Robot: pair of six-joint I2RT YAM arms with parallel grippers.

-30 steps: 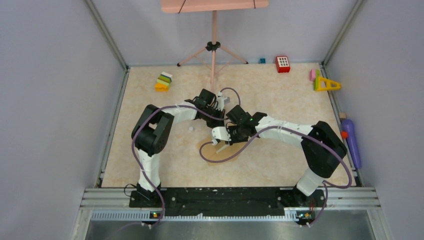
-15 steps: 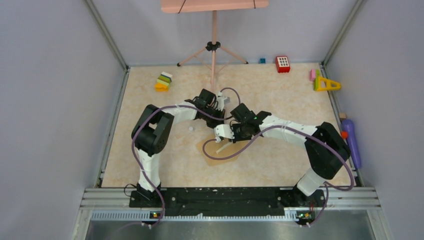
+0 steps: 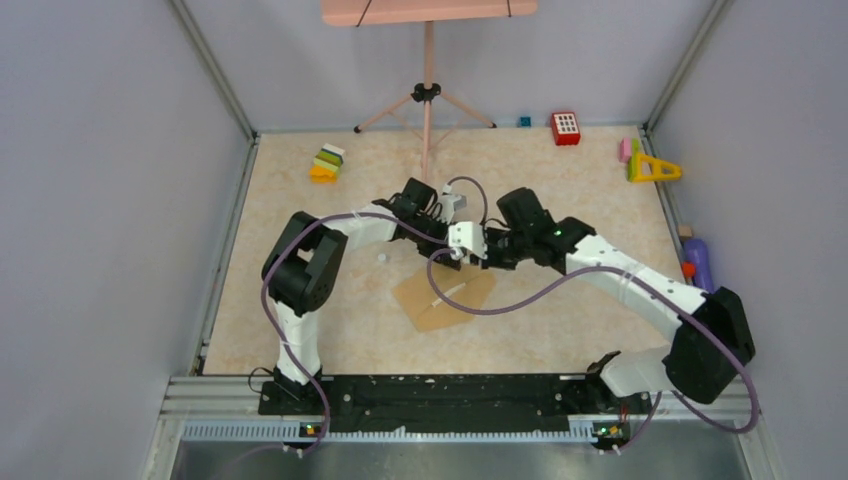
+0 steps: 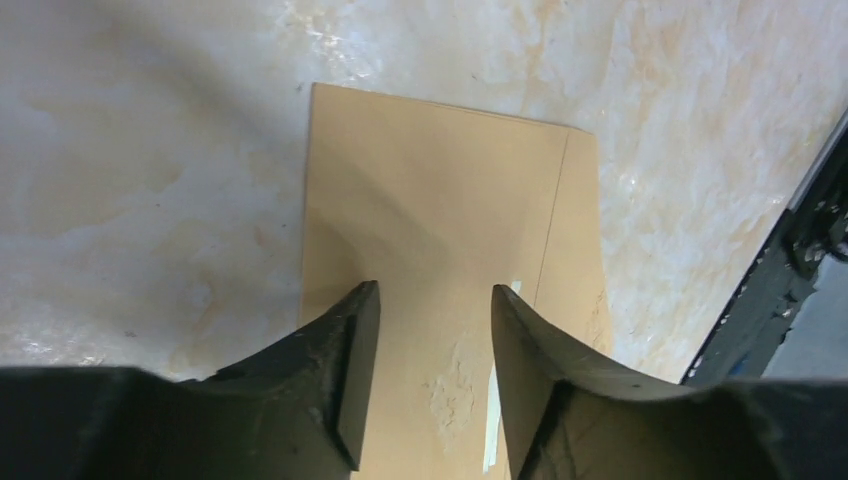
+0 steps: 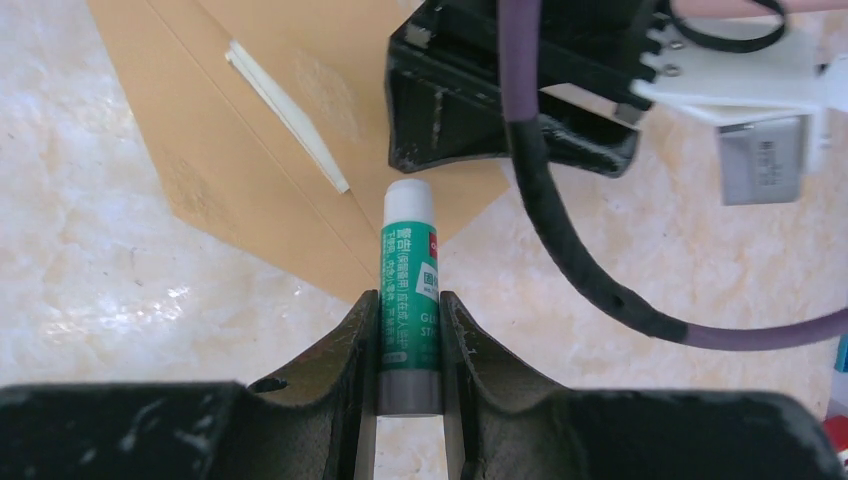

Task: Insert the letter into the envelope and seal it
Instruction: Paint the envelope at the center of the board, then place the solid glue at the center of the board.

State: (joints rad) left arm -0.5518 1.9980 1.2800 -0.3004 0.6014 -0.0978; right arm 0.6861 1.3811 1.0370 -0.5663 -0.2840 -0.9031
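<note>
The brown envelope (image 3: 446,299) lies flat on the table in front of both arms. My left gripper (image 4: 430,305) hovers open just above its face (image 4: 440,190), nothing between the fingers. A thin pale strip (image 5: 286,114) lies along the flap line; I cannot tell whether it is the letter, which otherwise stays hidden. My right gripper (image 5: 408,300) is shut on a green glue stick (image 5: 408,240), whose white tip points at the envelope's corner close to the left fingers (image 5: 470,100).
A pink tripod stand (image 3: 428,95) rises behind the arms. A small white object (image 3: 381,258) lies left of the envelope. Toys sit along the back: stacked blocks (image 3: 327,162), a red block (image 3: 566,128), a yellow triangle (image 3: 655,168). A purple object (image 3: 700,272) lies at the right edge.
The left gripper has opened above the envelope. The right arm has lifted with the glue stick, uncovering more of the envelope.
</note>
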